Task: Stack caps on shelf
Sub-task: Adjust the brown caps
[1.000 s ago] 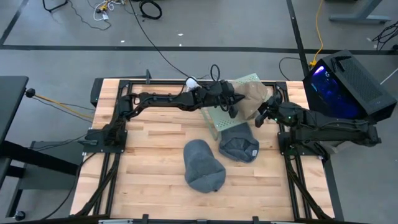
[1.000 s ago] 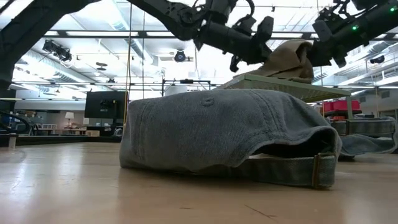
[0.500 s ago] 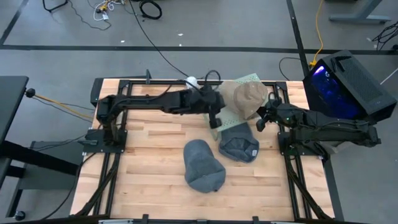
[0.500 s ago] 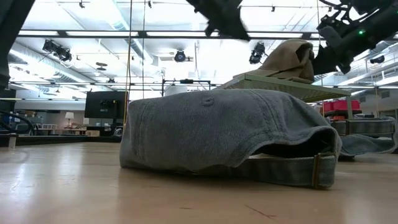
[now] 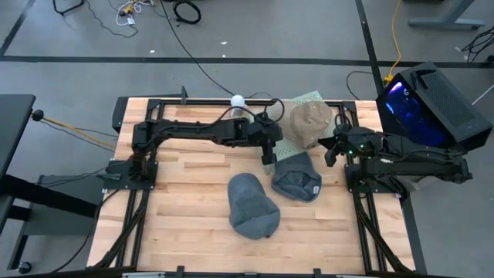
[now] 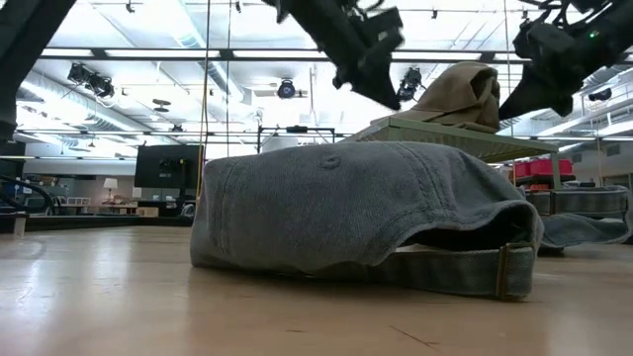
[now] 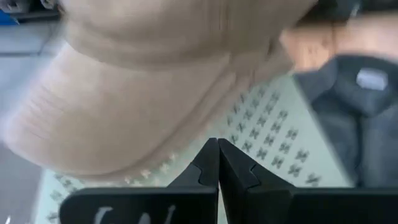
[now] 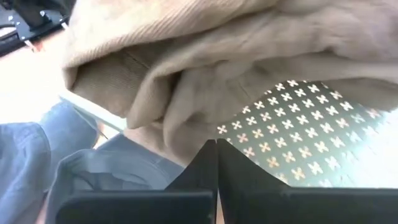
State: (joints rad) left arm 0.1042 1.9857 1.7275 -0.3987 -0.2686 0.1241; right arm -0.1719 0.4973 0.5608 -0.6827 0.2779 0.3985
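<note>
High view: tan cap [image 5: 309,122] atop shelf [image 5: 282,147]; both empty grippers' jaws closed, flanking its edges.

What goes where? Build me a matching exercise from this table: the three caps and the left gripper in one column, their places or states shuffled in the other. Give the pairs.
Things
1. tan cap
2. blue-grey cap with a white tag
3. plain blue-grey cap
4. left gripper

Places or states
A. shut, in the air beside the shelf
B. on the shelf
C. alone on the table, farthest from the shelf
D. on the table, right next to the shelf

Pairs: 1-B, 2-D, 3-C, 4-A
</note>
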